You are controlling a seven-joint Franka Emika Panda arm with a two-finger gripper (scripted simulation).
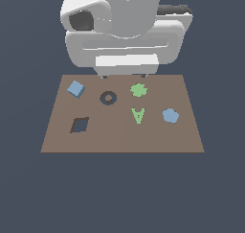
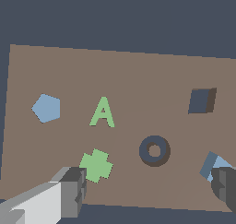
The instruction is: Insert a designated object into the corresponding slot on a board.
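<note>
So your jaws are wide open, holding nothing. You need the blue block [image 1: 76,88], sitting on the board [image 1: 119,138] behind the square slot [image 1: 80,125]. Move over it and grab.

Flat dark slate-blue backdrop [image 1: 122,193] on every side (no seams or edges), even, shadowless light

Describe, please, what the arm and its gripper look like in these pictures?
The arm is bulky, rounded, glossy white-grey, with a dark oval recess and a dark panel at its side. The gripper has a pale grey body and blocky dark grey fingers. No cables or markings show.
</note>
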